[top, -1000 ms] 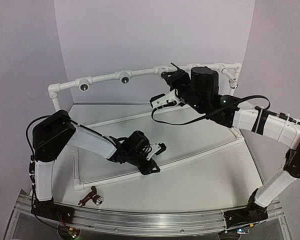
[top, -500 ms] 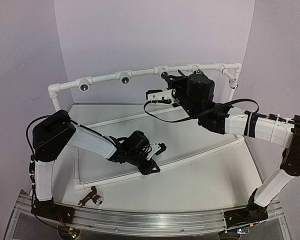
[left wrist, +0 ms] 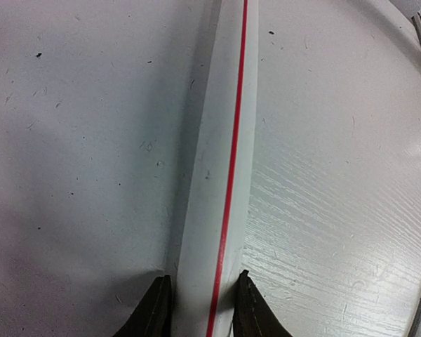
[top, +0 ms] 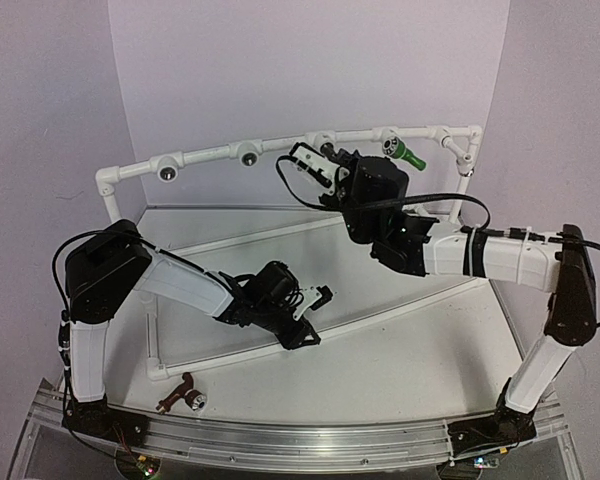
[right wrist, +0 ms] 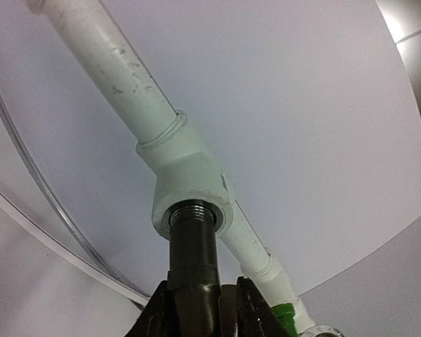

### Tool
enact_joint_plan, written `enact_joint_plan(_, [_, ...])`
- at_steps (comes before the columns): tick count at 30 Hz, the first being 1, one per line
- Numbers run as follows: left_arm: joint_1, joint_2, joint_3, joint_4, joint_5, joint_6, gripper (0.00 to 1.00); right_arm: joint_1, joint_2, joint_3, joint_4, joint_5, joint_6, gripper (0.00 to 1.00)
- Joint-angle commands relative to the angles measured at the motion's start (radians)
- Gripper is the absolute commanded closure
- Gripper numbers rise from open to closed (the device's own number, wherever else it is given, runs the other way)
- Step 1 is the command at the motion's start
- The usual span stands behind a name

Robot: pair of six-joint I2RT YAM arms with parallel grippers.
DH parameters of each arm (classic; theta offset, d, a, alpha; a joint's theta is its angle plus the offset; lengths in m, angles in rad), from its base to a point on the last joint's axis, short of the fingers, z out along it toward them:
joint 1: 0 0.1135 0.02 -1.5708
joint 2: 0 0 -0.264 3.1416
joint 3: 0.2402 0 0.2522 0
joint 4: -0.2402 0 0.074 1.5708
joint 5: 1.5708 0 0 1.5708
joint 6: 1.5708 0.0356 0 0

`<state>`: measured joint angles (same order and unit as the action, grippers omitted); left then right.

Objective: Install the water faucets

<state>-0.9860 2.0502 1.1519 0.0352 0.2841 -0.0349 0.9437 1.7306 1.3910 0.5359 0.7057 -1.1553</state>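
Observation:
The black faucet (right wrist: 193, 260) sticks out of a white tee socket (right wrist: 189, 193) on the pipe frame's top rail, its thread just inside the socket mouth. My right gripper (right wrist: 200, 284) is shut on its body, seen in the top view at the rail's middle (top: 323, 160). The green faucet (top: 408, 155) sits in the socket to the right and also shows low in the right wrist view (right wrist: 286, 316). The reddish-brown faucet (top: 180, 394) lies on the table at the front left. My left gripper (top: 323, 296) is shut on the frame's red-striped lower pipe (left wrist: 221, 175).
Two tee sockets (top: 167, 172) (top: 248, 157) on the left of the top rail have bare mouths. The pipe frame (top: 115, 180) runs along the back wall and down both sides. A metal rail (top: 300, 440) edges the table front.
My right gripper has turned at the black faucet and shut on it, uncovering the green faucet. The left arm has not moved.

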Motion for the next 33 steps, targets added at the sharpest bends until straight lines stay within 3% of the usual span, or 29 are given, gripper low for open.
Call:
enact_joint_plan(1, [-0.017, 0.133, -0.067, -0.274, 0.016, -0.109, 0.93, 0.022, 0.026, 0.103, -0.049, 0.046, 0.588, 1.00])
enact_joint_plan(11, [-0.018, 0.135, -0.065, -0.275, 0.022, -0.111, 0.93, 0.020, -0.034, 0.129, -0.105, -0.012, 1.567, 1.00])
enact_joint_plan(18, [-0.017, 0.131, -0.068, -0.274, 0.012, -0.111, 0.93, 0.005, -0.020, 0.145, -0.091, -0.070, 2.028, 1.00])
enact_joint_plan(26, [-0.017, 0.131, -0.070, -0.275, 0.009, -0.111, 0.93, 0.003, -0.035, 0.131, -0.059, -0.159, 1.990, 0.96])
enact_joint_plan(28, [-0.017, 0.130, -0.069, -0.274, 0.011, -0.111, 0.93, 0.002, -0.064, 0.093, -0.061, -0.186, 1.928, 0.86])
enact_joint_plan(30, [-0.017, 0.127, -0.070, -0.274, 0.011, -0.111, 0.93, 0.004, -0.096, 0.067, -0.088, -0.225, 1.847, 0.65])
enact_joint_plan(33, [-0.017, 0.130, -0.070, -0.274, 0.009, -0.111, 0.93, 0.006, -0.149, 0.034, -0.189, -0.281, 1.695, 0.45])
